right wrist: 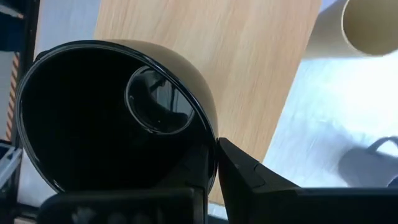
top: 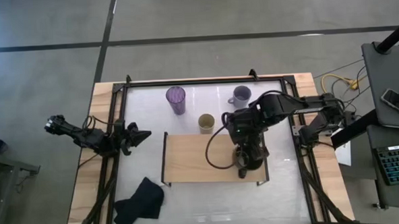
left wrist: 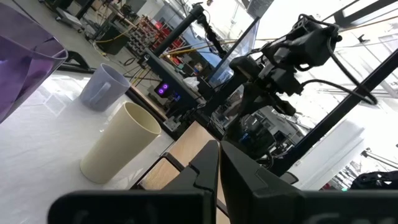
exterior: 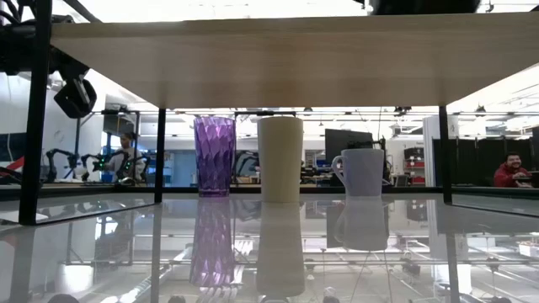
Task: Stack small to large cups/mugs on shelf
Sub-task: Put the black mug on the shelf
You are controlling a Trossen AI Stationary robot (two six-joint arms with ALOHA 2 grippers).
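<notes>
Black mug (right wrist: 112, 118) on shelf (top: 188, 156)

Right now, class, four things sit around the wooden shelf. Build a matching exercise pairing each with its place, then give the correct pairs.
1. purple tumbler
2. pale yellow cup
3. black mug
4. dark cloth

A. held by the right gripper over the shelf
B. touching the shelf's far edge
C. near left corner of the table
D. far side, left of the lavender mug

Pairs: 1-D, 2-B, 3-A, 4-C
</notes>
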